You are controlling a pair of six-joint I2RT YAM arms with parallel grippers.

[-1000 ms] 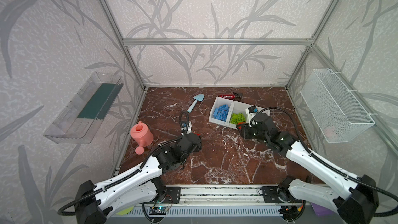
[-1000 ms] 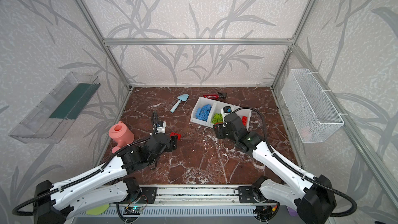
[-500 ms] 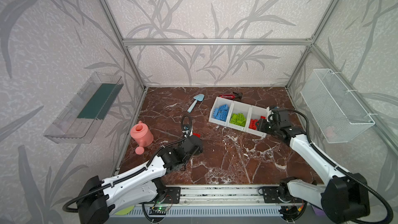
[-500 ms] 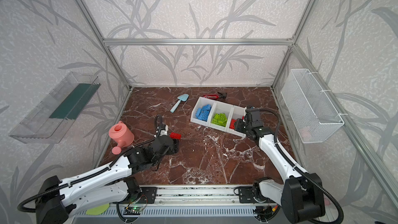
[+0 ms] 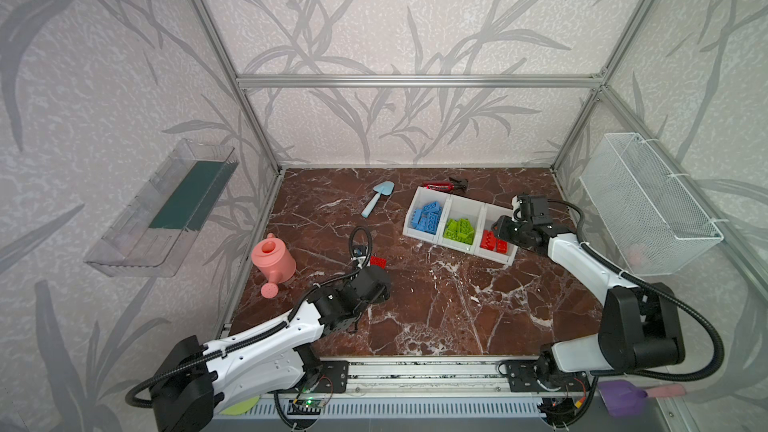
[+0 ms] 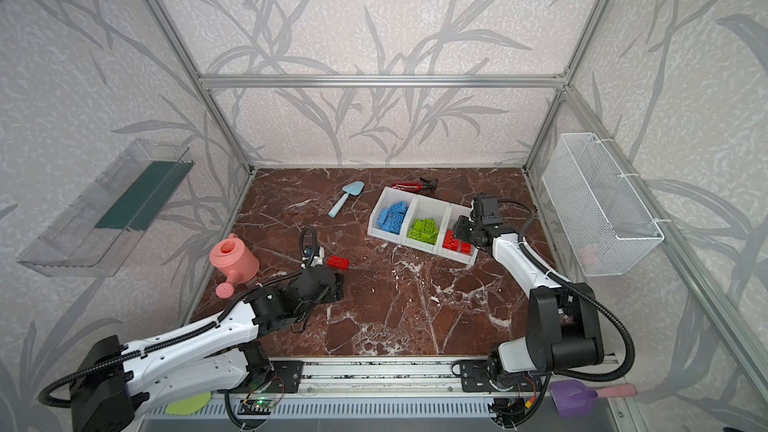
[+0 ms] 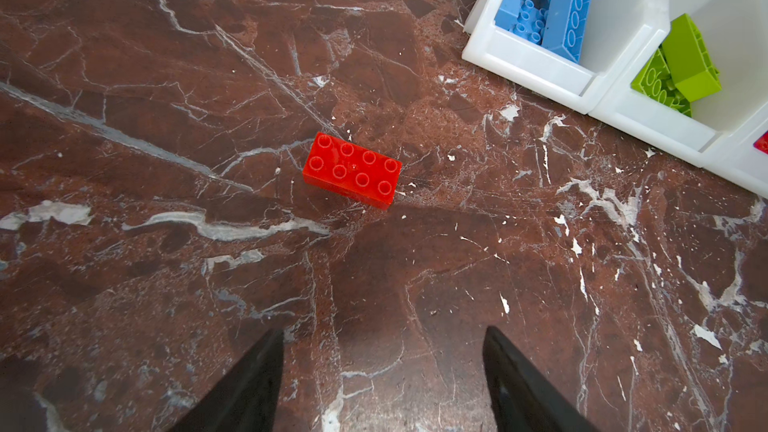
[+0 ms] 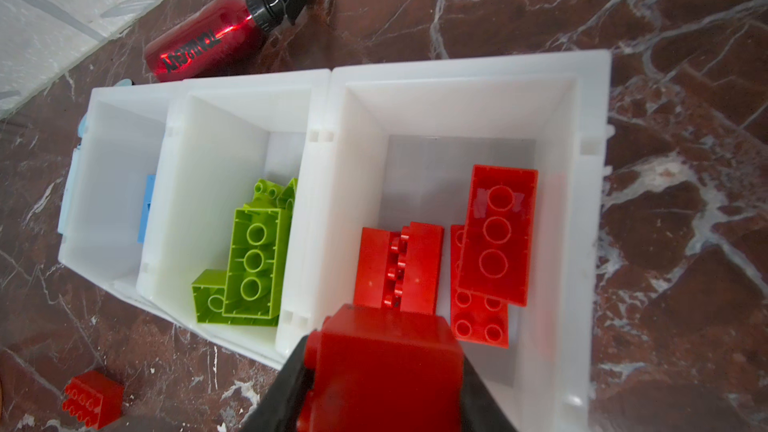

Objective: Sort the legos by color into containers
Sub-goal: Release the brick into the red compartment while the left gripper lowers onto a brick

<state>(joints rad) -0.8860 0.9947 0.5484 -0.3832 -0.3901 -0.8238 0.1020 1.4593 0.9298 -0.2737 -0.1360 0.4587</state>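
Observation:
Three joined white containers (image 5: 415,231) hold blue legos (image 5: 428,216), green legos (image 5: 460,229) and red legos (image 5: 493,242), one colour each. My right gripper (image 8: 382,384) hovers over the near end of the red bin (image 8: 590,209) and is shut on a red brick (image 8: 386,351); in a top view the right gripper (image 5: 500,228) hangs at that bin's right end. A loose red brick (image 7: 352,170) lies studs up on the marble floor. My left gripper (image 7: 383,330) stands open and empty just short of this loose brick (image 5: 378,261).
A pink watering can (image 5: 274,261) stands at the left. A light blue trowel (image 5: 376,197) and a red spray bottle (image 5: 442,185) lie behind and beside the bins. A wire basket (image 5: 648,209) hangs on the right wall, a clear tray (image 5: 166,205) on the left.
My right arm swung out to the right and now holds its red brick over the red bin's end. The left arm crept slightly towards the loose red brick.

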